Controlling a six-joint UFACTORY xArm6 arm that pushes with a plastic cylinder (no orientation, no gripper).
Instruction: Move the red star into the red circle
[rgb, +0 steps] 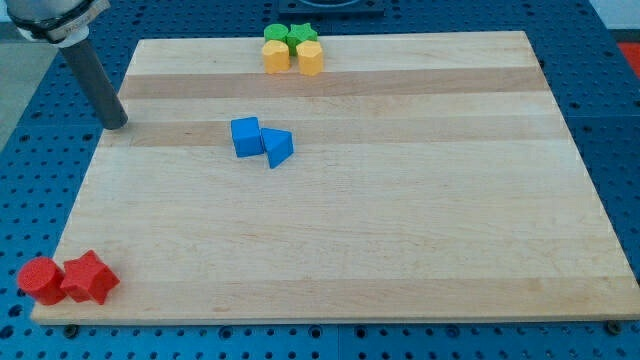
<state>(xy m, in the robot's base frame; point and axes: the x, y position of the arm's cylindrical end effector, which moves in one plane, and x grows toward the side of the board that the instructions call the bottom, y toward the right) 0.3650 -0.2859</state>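
Note:
The red star (88, 278) lies at the board's bottom left corner. The red circle (40, 279), a round red block, sits just left of it at the board's edge, touching it or nearly so. My tip (116, 124) rests on the board near the left edge at the view's upper left, far above both red blocks. The rod rises up and to the left out of the view.
A blue cube (245, 136) and a blue triangle (278, 147) touch each other left of centre. At the top edge, two green blocks (288, 35) and two yellow blocks (293, 56) form a tight cluster. The wooden board (400, 220) lies on a blue perforated table.

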